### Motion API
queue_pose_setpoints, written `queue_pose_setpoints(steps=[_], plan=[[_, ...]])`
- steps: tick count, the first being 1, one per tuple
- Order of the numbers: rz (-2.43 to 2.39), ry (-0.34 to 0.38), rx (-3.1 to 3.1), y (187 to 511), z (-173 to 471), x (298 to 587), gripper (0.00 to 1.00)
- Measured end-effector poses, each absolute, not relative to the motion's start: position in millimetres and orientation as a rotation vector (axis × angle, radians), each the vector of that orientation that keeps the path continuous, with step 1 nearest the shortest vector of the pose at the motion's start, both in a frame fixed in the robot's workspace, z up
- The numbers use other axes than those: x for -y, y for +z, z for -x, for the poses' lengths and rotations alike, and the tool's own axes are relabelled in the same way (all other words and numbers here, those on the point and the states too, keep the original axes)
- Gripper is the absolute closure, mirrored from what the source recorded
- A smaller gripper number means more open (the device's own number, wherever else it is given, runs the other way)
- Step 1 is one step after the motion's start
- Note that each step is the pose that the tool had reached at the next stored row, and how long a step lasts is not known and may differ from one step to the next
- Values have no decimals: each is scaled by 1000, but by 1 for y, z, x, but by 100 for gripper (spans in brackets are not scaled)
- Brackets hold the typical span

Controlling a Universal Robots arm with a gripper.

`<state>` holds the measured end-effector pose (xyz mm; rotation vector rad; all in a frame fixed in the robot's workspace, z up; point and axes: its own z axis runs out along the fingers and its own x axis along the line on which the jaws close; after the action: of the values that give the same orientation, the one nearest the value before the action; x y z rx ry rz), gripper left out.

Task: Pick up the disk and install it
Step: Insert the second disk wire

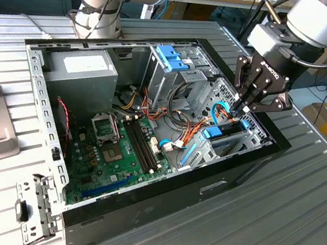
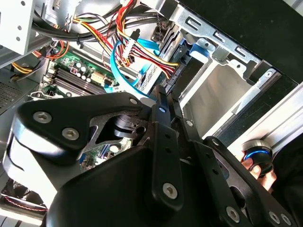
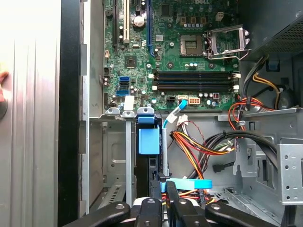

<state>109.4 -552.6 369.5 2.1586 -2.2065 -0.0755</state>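
Exterior view – pincer (image 1: 244, 107): it is seen lowered into the open computer case (image 1: 138, 211) on the ribbed table (image 1: 295, 228), with its fingers drawn together at the tips.
Exterior view – disk (image 1: 225, 139): it is seen standing on edge in the drive cage directly beneath the pincer, its blue rails just below the fingertips; whether the tips touch it cannot be told.
Exterior view – power supply (image 1: 82, 70): the grey box is placed well apart from the pincer, at the far corner of the case.
Second wrist view – pincer (image 2: 158, 101): the black fingers are shown closed against each other, near the red and yellow cable bundle (image 2: 142, 40).
First wrist view – disk (image 3: 148, 140): its blue rail is seen slotted in the cage straight ahead of the pincer (image 3: 165, 187), near the fingertips.
First wrist view – motherboard (image 3: 180, 52): it is laid beyond the disk.
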Motion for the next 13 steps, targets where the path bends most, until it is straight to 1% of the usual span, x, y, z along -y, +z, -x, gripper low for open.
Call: queue_pose_setpoints(steps=[13], plan=[[-2159, -75, 2206, 366, -109, 556, 84]])
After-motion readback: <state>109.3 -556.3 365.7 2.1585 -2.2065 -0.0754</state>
